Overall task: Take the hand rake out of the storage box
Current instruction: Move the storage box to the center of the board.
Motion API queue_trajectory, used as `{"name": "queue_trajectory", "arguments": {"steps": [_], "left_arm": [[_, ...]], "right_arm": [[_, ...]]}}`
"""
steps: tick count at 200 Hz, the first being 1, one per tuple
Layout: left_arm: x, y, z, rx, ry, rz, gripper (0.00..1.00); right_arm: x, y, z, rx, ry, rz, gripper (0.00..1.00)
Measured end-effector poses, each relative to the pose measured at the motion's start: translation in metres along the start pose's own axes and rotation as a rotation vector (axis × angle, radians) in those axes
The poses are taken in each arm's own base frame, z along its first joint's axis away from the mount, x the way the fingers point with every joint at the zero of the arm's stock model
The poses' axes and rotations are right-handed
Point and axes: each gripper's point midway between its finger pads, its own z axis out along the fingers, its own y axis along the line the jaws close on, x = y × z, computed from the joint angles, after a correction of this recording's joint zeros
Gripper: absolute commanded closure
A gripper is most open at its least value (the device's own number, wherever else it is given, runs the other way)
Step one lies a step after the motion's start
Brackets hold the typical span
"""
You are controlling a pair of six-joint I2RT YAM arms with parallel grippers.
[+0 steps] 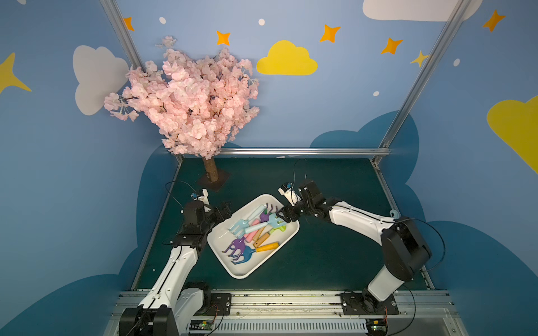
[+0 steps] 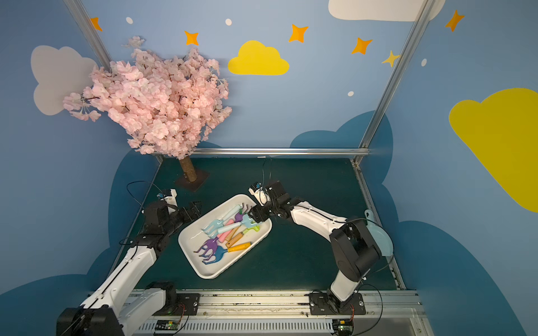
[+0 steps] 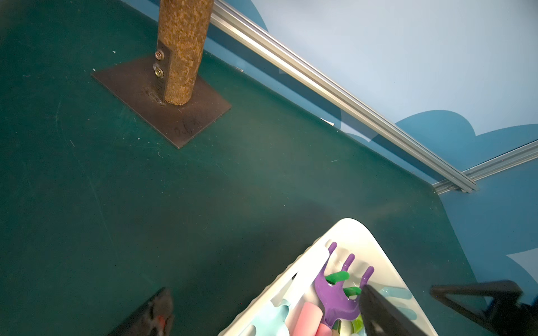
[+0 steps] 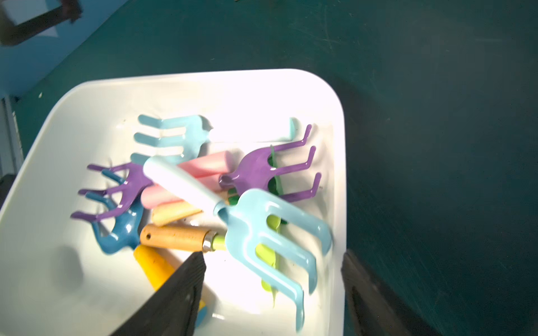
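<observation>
The white storage box (image 1: pixel 241 275) (image 2: pixel 208 275) lies at an angle mid-table and holds several hand rakes. A light blue rake (image 1: pixel 273 221) (image 4: pixel 270 232) rests on top of the pile at the box's far right side. My right gripper (image 1: pixel 283 216) (image 4: pixel 273 256) is open over that rake's prongs, with one finger inside the box and the other outside its rim (image 4: pixel 203 77). Purple rakes (image 1: pixel 237 247) (image 4: pixel 262 171) and a dark blue rake with a yellow handle (image 1: pixel 262 248) lie lower in the pile. My left gripper (image 1: pixel 224 211) (image 3: pixel 266 292) is open and empty at the box's far left edge (image 3: pixel 358 229).
A pink blossom tree's trunk (image 1: pixel 211 171) stands on a metal plate (image 3: pixel 163 107) at the back left. A pale blue scoop (image 2: pixel 378 232) sits behind my right arm near the right rail. Aluminium rails and blue walls bound the green mat.
</observation>
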Motion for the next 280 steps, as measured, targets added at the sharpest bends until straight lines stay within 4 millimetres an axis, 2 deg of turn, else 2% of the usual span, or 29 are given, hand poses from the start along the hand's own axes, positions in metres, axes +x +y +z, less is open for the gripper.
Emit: {"name": "queue_trajectory", "arguments": {"steps": [17, 38, 56, 66, 99, 128, 176, 197, 248, 280], "left_arm": [[0.000, -0.001, -0.002, 0.002, -0.002, 0.006, 0.00], [-0.001, -0.002, -0.004, 0.005, -0.008, 0.013, 0.00], [-0.002, -0.002, -0.005, 0.005, -0.009, 0.015, 0.00], [-0.001, -0.002, -0.005, 0.005, -0.008, 0.016, 0.00], [0.000, -0.001, -0.004, 0.002, -0.004, 0.016, 0.00], [0.002, 0.001, -0.002, -0.004, 0.006, 0.013, 0.00], [0.001, 0.001, -0.002, -0.004, 0.004, 0.014, 0.00], [0.002, 0.001, -0.002, -0.005, 0.004, 0.014, 0.00], [0.001, 0.001, -0.004, -0.003, -0.005, 0.016, 0.00], [0.001, -0.001, -0.003, 0.006, -0.005, 0.017, 0.00]], "right_arm": [[-0.013, -0.011, 0.020, 0.025, 0.042, 0.013, 0.49], [-0.026, -0.022, 0.042, 0.053, 0.091, 0.020, 0.53], [-0.026, -0.031, 0.054, 0.093, 0.137, 0.028, 0.58], [-0.021, -0.036, 0.058, 0.114, 0.165, 0.029, 0.64], [-0.005, -0.048, 0.060, 0.184, 0.244, 0.039, 0.83], [-0.001, -0.054, 0.055, 0.249, 0.277, 0.029, 1.00], [0.005, -0.077, 0.044, 0.324, 0.283, 0.061, 1.00], [0.011, -0.104, 0.029, 0.368, 0.280, 0.134, 1.00], [0.027, -0.212, -0.029, 0.582, 0.264, 0.371, 1.00], [0.021, -0.260, -0.044, 0.662, 0.249, 0.445, 1.00]]}}
